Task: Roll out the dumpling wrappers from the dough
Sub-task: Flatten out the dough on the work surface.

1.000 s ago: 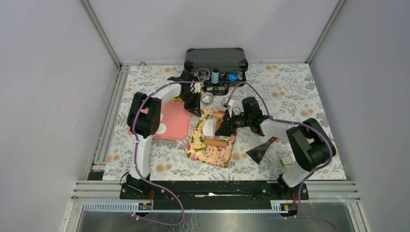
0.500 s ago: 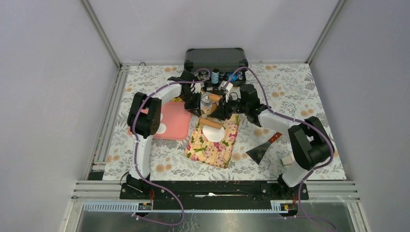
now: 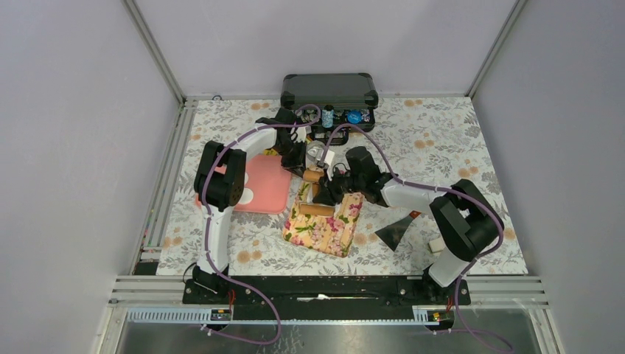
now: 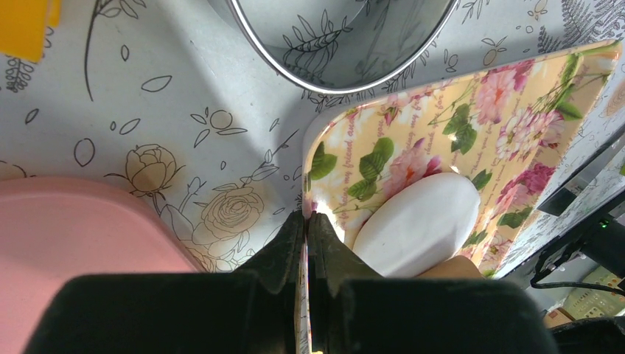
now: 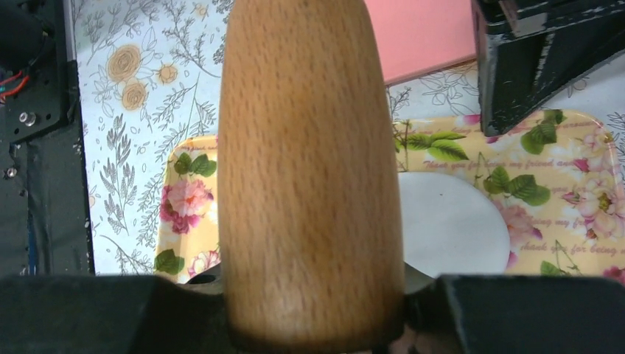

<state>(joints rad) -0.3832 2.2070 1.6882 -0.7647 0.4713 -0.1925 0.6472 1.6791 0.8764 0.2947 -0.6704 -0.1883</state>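
Note:
My right gripper (image 5: pixel 313 295) is shut on a wooden rolling pin (image 5: pixel 309 162), which lies across the floral tray (image 3: pixel 324 228). Beside the pin a flat white dumpling wrapper (image 5: pixel 451 221) rests on that tray and also shows in the left wrist view (image 4: pixel 420 225). My left gripper (image 4: pixel 307 215) is shut on the floral tray's corner edge (image 4: pixel 324 158). From above, the right gripper (image 3: pixel 326 193) and pin (image 3: pixel 313 210) cover the wrapper. A white round piece (image 3: pixel 247 195) sits on the pink tray (image 3: pixel 269 184); I cannot tell if it is flat. No lump of dough shows.
A round silver tin (image 4: pixel 339 37) stands just beyond the floral tray's far corner. An open black case (image 3: pixel 329 90) with small items is at the back. A metal scraper (image 3: pixel 394 230) and a small white-and-green block (image 3: pixel 438 243) lie at the right.
The right gripper rolled the pin away to the tray's far end, baring the wrapper, then drew it back toward the near side and a little left. The left gripper stayed put.

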